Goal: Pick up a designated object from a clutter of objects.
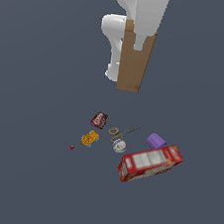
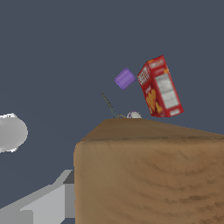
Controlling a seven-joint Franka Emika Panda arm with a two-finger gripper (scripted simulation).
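The tan-brown box [image 1: 134, 62] hangs upright in the air, well above the floor and the clutter. My gripper [image 1: 138, 41] is shut on its upper end; one white finger [image 1: 138, 43] lies over its face. In the wrist view the box [image 2: 148, 175] fills the foreground, with one grey finger [image 2: 43, 203] beside it and the other hidden. Below lie the red-white box [image 1: 150, 163], purple cylinder [image 1: 156, 141], dark red packet [image 1: 99, 119], orange lump [image 1: 90, 138], white round piece [image 1: 119, 145], yellow ring [image 1: 113, 131] and tiny red bit [image 1: 72, 147].
A thin dark stick [image 1: 131, 130] lies between the yellow ring and the purple cylinder. The wrist view also shows the red-white box [image 2: 159, 87], the purple cylinder [image 2: 125, 78] and the white round piece [image 2: 134, 115] beyond the held box. The floor is plain dark grey.
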